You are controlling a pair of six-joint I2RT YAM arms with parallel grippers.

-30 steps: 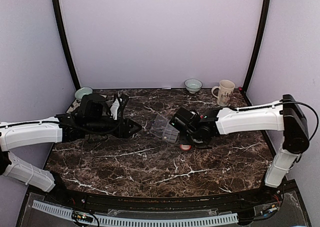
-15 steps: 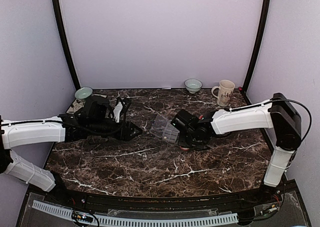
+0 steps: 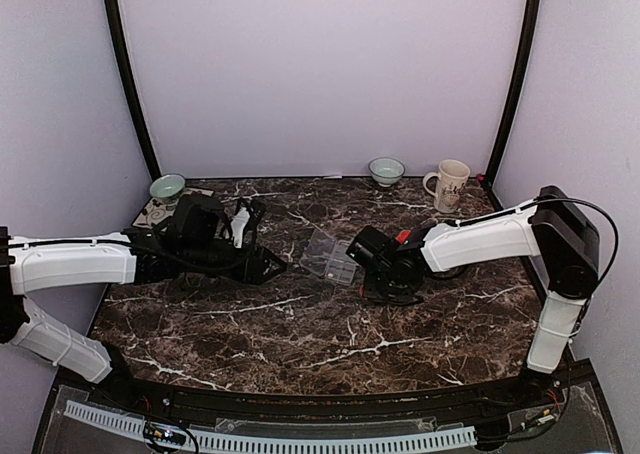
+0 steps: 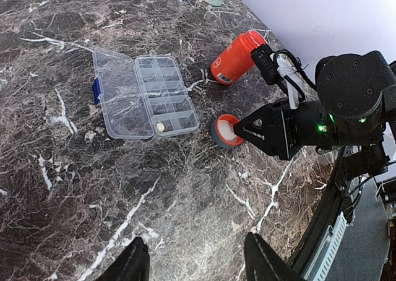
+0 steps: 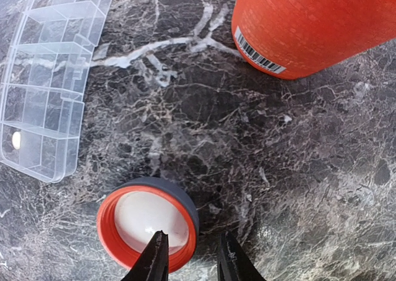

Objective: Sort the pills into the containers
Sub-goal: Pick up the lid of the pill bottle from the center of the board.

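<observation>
The containers, a clear organiser box (image 4: 166, 94), lie open on the marble with the lid (image 4: 117, 95) flat to the left. One small pale pill (image 4: 160, 127) sits in a near compartment. An upturned grey cap (image 5: 148, 222) with an orange inside lies beside the box. My right gripper (image 5: 192, 256) is open low over the cap: one finger is above its white liner, the other is outside the rim. My left gripper (image 4: 197, 262) is open over bare marble, well short of the box. The box also shows in the top view (image 3: 330, 256).
An orange bottle (image 4: 236, 58) lies on its side behind the cap, barcode end towards it. At the back edge stand a pale bowl (image 3: 386, 170), a mug (image 3: 449, 185) and, at the left, another bowl (image 3: 167, 186). Both arms flank the box.
The right arm has moved down, so its gripper now covers the cap in the top view. The left arm has crept slightly down. The box has not moved.
</observation>
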